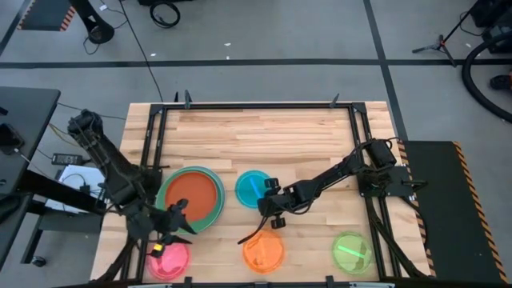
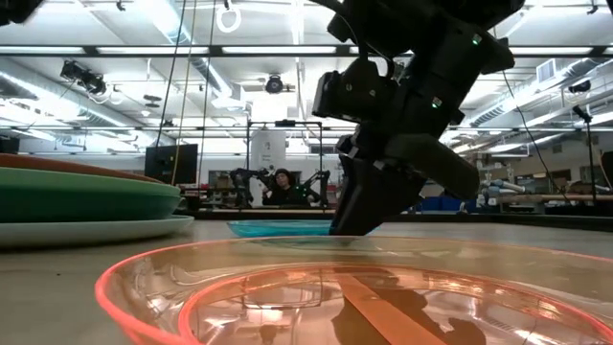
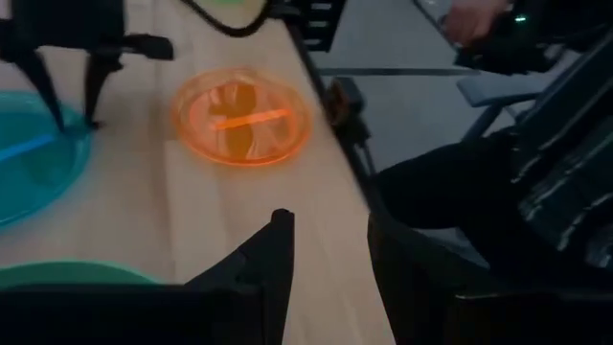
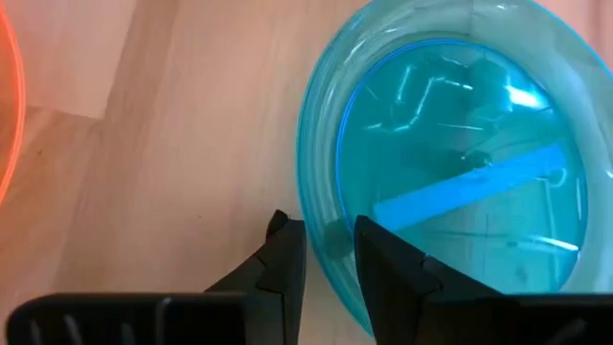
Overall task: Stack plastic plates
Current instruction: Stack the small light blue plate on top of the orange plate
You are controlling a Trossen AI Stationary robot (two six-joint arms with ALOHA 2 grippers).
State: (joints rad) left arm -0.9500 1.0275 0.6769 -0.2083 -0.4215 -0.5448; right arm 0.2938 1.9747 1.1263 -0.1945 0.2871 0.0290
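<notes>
Straddling the teal plate [image 4: 450, 182] at its rim, the right tool [image 4: 330, 251] stands narrowly open, one finger either side.

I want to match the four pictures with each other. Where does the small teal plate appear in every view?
High view: teal plate at table middle, right of the big plate stack, at the right pincer.
Low view: thin teal strip behind the orange plate.
Left wrist view: at the picture's left edge.
Right wrist view: fills the picture's right half, rim between the pincer's fingers.
Shared landmark: the orange plate.
</notes>
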